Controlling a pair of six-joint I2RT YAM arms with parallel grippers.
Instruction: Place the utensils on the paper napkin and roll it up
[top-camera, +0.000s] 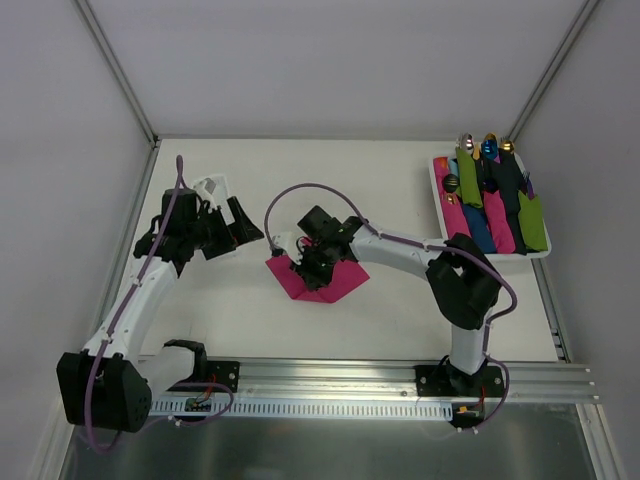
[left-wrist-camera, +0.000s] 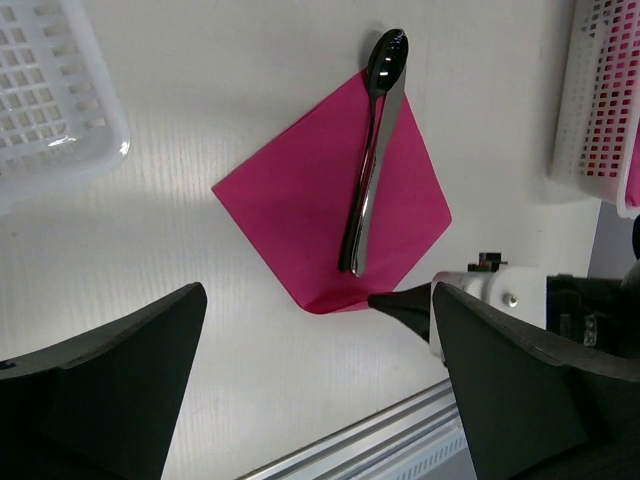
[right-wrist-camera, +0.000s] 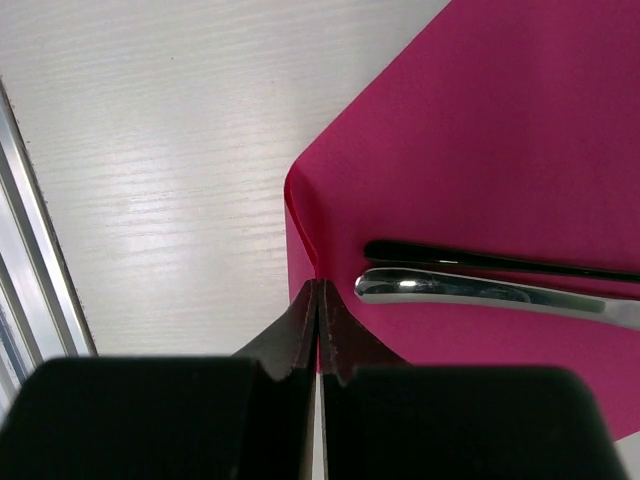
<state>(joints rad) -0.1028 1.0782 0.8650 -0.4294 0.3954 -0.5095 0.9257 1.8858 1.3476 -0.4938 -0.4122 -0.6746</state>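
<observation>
Paper napkin (left-wrist-camera: 300, 200): thin magenta-pink square, lying open and flat on the white table as a diamond, one corner curled up off the surface and pinched in the closed tips of the right gripper (right-wrist-camera: 318, 290). Utensils (left-wrist-camera: 372, 165): two slim, glossy pieces, one black and one silver, lying side by side and touching, diagonally across the napkin. The spoon bowl overhangs the napkin's far edge; the handle ends lie near the lifted corner.
</observation>
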